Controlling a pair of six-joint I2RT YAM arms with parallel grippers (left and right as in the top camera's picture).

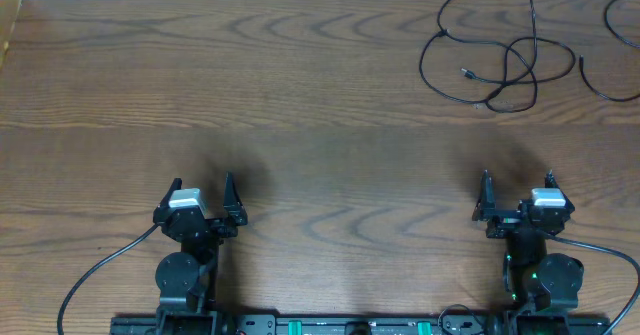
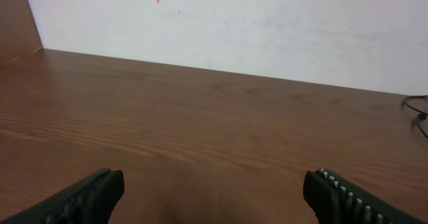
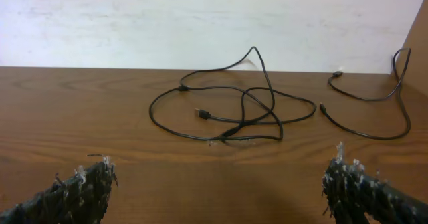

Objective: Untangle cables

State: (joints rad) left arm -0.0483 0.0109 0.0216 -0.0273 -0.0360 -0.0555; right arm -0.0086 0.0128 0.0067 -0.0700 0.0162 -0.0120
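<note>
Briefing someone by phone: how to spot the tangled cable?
On the wooden table, look to the far right corner, ahead of the right gripper. The tangled black cable crosses itself in several loops; its neighbour by the edge is one open curve.

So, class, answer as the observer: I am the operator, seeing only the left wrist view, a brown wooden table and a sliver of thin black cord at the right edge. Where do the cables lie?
Observer: A tangled thin black cable lies in loops on the far right part of the table, ahead of the right gripper.
Operator: Only that one?
Observer: No, a second thin black cable lies apart on its right, running off the overhead picture.
Operator: Is the right gripper holding anything?
Observer: No, it is open, empty, short of both cables.
</note>
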